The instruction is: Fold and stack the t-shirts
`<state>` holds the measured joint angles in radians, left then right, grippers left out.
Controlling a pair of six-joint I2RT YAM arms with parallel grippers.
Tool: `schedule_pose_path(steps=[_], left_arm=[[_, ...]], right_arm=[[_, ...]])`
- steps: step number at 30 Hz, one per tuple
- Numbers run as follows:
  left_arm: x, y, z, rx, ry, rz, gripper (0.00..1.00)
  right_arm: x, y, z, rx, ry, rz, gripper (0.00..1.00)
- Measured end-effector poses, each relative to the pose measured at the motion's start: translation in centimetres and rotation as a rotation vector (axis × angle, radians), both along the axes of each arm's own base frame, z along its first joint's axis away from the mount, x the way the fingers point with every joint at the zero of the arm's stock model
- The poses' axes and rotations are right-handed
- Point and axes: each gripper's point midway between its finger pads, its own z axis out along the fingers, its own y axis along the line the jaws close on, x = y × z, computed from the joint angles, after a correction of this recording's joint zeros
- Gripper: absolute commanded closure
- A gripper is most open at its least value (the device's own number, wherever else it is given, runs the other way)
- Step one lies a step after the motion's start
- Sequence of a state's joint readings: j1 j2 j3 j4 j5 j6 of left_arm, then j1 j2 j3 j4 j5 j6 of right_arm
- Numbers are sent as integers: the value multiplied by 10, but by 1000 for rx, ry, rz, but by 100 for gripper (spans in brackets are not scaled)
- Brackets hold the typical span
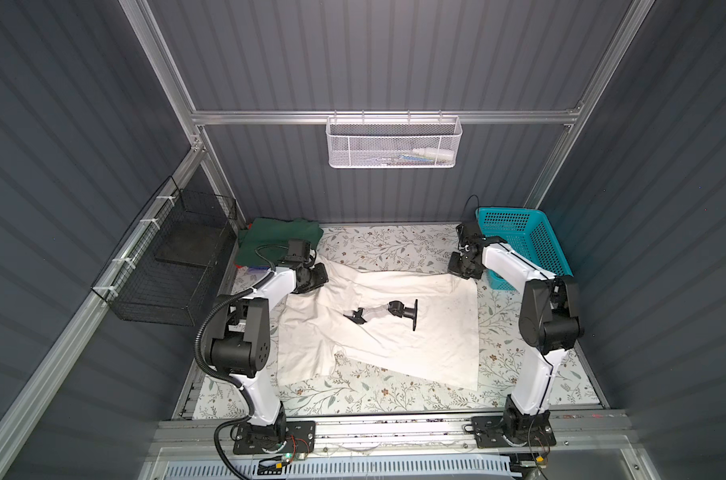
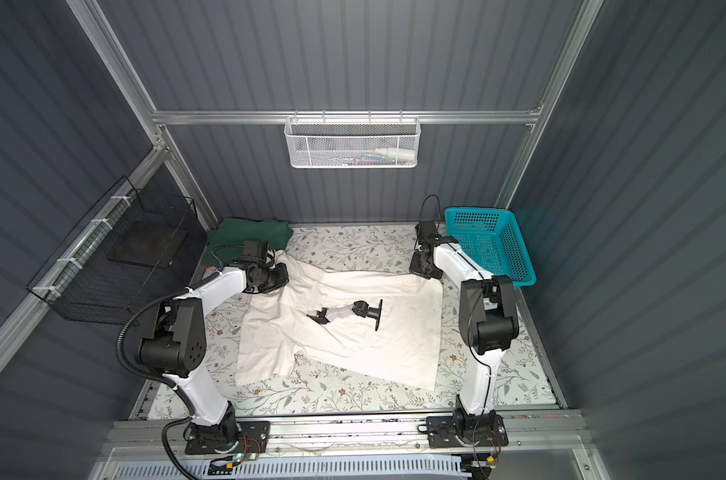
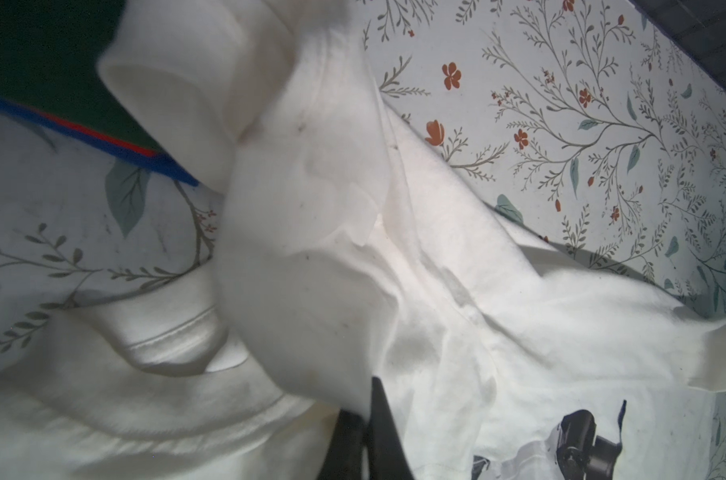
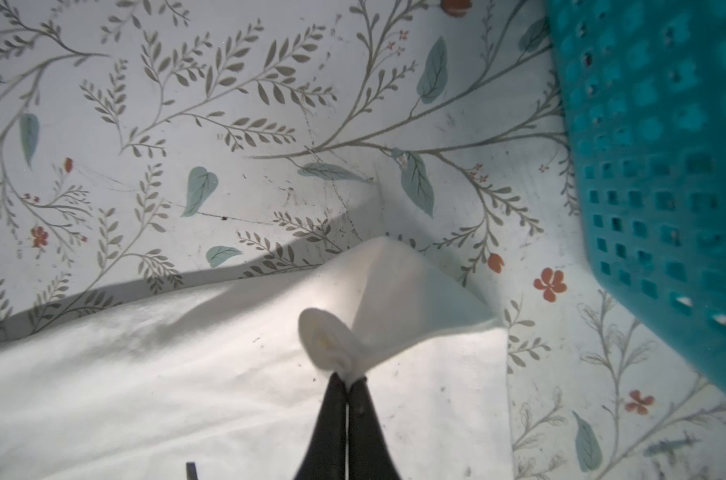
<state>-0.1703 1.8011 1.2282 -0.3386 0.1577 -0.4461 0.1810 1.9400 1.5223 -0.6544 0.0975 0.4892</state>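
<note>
While the near side of the white t-shirt [image 1: 436, 332] lies flat on the floral table cover [image 1: 373, 399], with its near sleeve spread out toward us at the left, we judge the step in hand to be a lengthwise fold, far edge over near edge.

Both pinches sit on that far edge. The right gripper [image 4: 347, 386] has its jaws closed tight on the far hem corner, which curls into a small roll just above the tips. The left gripper [image 3: 363, 409] is likewise clamped on the far shoulder end, where sleeve and body cloth bunch thickly; we cannot tell how many layers it has.

To do this well, we should raise both ends together and level, with the cloth between them lightly taut, then carry them toward us and lay the edge along the near one. Uneven height would skew the fold.

Farther back, the folded dark green t-shirt [image 1: 278, 237] lies on a blue, red-edged t-shirt [image 3: 103, 137] just beside the left pinch, and the teal basket [image 1: 519, 237] stands near the right one. We should pull away from both.
</note>
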Motion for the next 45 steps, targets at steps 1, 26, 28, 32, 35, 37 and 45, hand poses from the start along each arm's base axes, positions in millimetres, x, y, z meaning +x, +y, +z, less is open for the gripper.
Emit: schedule_pose_path(steps=[1, 26, 28, 32, 35, 37, 45], left_arm=[[0, 0, 1, -1, 0, 0, 100], [167, 6, 61, -38, -238, 55, 100], [182, 5, 56, -47, -247, 50, 100], [204, -4, 64, -84, -295, 22, 100], [207, -10, 78, -104, -325, -5, 100], [204, -10, 84, -102, -338, -15, 100], [157, -5, 97, -91, -307, -23, 100]], right_arm=[[0, 0, 2, 1, -5, 0, 100], [79, -12, 18, -55, -130, -9, 100], [90, -15, 18, -60, -141, -12, 100], [110, -20, 29, -76, -181, -15, 100], [115, -24, 36, -91, -199, -22, 100], [113, -26, 37, -95, -196, -26, 100], [79, -33, 23, -93, -133, -37, 100]])
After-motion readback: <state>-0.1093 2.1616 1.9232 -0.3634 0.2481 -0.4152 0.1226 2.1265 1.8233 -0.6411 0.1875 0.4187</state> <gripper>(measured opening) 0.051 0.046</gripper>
